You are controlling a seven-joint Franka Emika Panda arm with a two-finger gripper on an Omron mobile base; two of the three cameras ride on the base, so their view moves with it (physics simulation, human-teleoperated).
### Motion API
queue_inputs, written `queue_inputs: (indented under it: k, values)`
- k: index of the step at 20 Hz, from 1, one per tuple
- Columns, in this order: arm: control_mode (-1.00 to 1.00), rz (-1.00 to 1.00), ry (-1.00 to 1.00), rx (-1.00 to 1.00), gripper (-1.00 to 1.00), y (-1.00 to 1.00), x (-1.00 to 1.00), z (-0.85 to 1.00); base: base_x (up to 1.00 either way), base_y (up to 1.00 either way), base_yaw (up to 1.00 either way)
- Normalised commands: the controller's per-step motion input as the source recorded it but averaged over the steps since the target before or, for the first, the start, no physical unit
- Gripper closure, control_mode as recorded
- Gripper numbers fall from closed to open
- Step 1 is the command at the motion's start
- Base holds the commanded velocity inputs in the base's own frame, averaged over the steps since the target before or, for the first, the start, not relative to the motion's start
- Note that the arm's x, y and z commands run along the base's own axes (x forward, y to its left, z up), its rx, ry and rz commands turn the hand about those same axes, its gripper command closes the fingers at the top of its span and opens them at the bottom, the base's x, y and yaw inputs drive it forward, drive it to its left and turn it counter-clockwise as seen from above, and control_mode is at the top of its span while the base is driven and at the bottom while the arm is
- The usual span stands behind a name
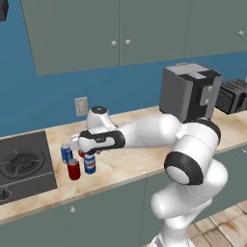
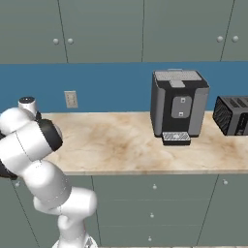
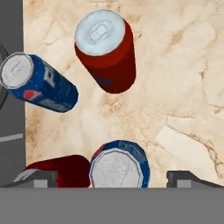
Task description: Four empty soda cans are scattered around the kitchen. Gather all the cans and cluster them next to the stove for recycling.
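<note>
Marble countertop (image 1: 125, 164) | 4 cylindrical soda cans (image 1: 89, 163) clustered beside black stove (image 1: 24, 166) | gripper (image 3: 111, 177) fingers spread apart over blue can, nothing held.

A marbled beige counter (image 1: 125, 164) carries four upright cans just beside the stove (image 1: 24, 166) (two red (image 3: 107, 50), two blue (image 3: 37, 83)), with a coffee machine (image 2: 178, 104) and toaster (image 2: 233, 115) well apart.

You have four cans (image 1: 77, 161) standing close together beside the stove (image 1: 24, 166), blocking low passes there. To the right, the counter (image 2: 131, 145) lies free until the coffee machine (image 2: 178, 106).
</note>
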Motion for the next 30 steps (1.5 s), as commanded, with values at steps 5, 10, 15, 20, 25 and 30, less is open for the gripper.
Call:
queue_inputs:
  k: [5, 10, 15, 20, 25, 30]
  values:
    - [-1.00, 0.01, -0.01, 0.00, -1.00, -0.07, -0.38, 0.14, 0.00, 0.00, 0.00]
    - [-1.00, 0.01, 0.00, 0.00, -1.00, -0.17, -0.34, 0.30, 0.00, 0.00, 0.00]
    - [-1.00, 0.05, -0.09, 0.00, -1.00, -0.27, -0.37, 0.28, 0.00, 0.00, 0.00]
    - [-1.00, 0.11, -0.19, 0.00, -1.00, -0.32, -0.45, 0.25, 0.00, 0.00, 0.00]
    - [-1.00, 0.09, -0.23, -0.01, -1.00, -0.32, -0.49, 0.19, 0.00, 0.00, 0.00]
    - [-1.00, 0.08, -0.12, 0.00, -1.00, -0.35, -0.46, 0.20, 0.00, 0.00, 0.00]
